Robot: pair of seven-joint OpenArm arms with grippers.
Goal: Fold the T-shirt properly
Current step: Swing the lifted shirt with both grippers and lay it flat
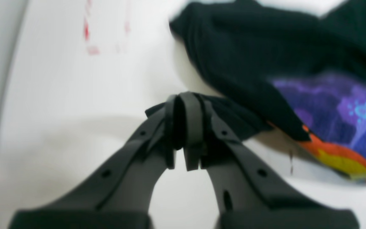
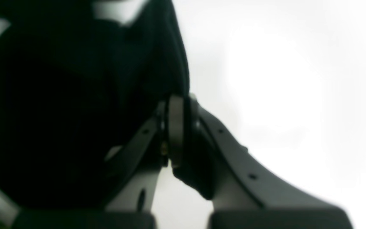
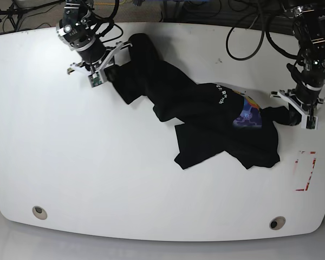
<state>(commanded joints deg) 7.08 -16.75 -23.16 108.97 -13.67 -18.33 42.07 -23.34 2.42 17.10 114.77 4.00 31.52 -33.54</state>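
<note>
Shirt: large black short-sleeved cloth T-shirt (image 3: 206, 116) sprawls in a rumpled diagonal band across the white oval table (image 3: 86, 173), running from the far corner on the base view's left down toward its right side.
Graphic: purple-blue print and a yellow-orange patch (image 1: 345, 159) face up near the right end; small white lettering (image 3: 223, 96) sits just beside them.
Left gripper (image 1: 183, 105): dark fingers pressed together on a bunched fold of black cloth at the shirt's right end, low over the tabletop.
Right gripper (image 2: 178, 101): jaws pinched tight on black fabric too, at the far left end of the shirt; cloth hangs dark on one side of the fingers, and the wrist view is heavily blurred.
Stretch: the garment lies between the two arms, creased and twisted, with a loose flap (image 3: 200, 149) spilling toward the near edge.
Table markings: red tape outline (image 3: 305, 170) just beyond the shirt's right end, and two round metal fittings (image 3: 39, 212) near the front rim.
</note>
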